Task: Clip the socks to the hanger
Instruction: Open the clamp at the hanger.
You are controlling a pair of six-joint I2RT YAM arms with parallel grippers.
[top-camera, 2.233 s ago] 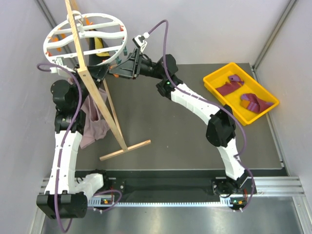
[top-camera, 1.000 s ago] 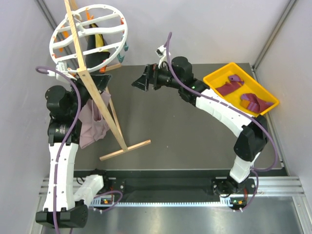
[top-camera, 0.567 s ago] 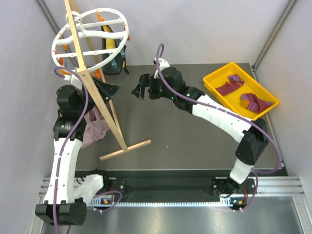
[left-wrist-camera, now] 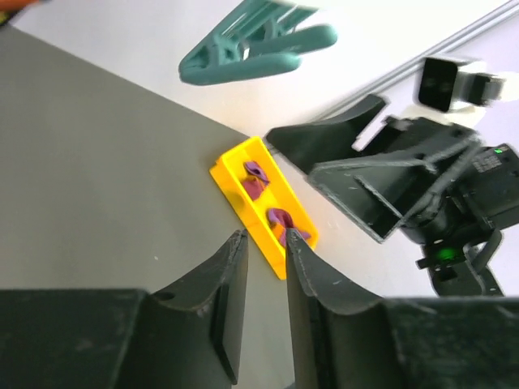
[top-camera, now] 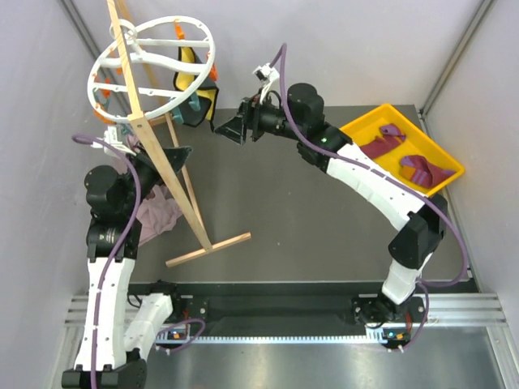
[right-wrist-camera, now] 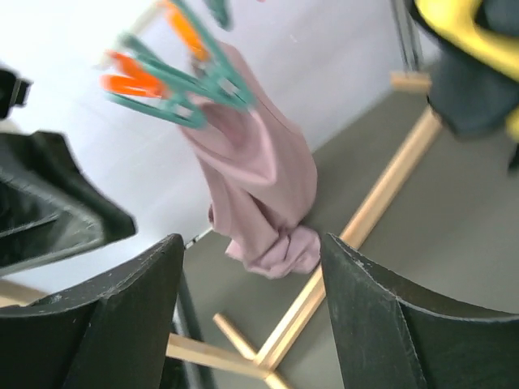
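Two socks (top-camera: pixel 384 144), one tray (top-camera: pixel 362 117), one hanger (top-camera: pixel 212 49), one wooden stand (top-camera: pixel 207 250), one cloth (top-camera: pixel 154 212).

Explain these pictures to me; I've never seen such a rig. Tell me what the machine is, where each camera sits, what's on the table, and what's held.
These are two robot arms bolted at the near edge of a grey table, each ending in a two-finger gripper. The wide picture looks down from above; the other two come from a camera on each wrist. On the table are a wooden stand with a round white hanger, a mauve cloth clipped to it and a yellow-and-black garment beside, and a yellow tray holding two maroon socks. Neither gripper holds anything: the left gripper is nearly closed, the right gripper wide open.
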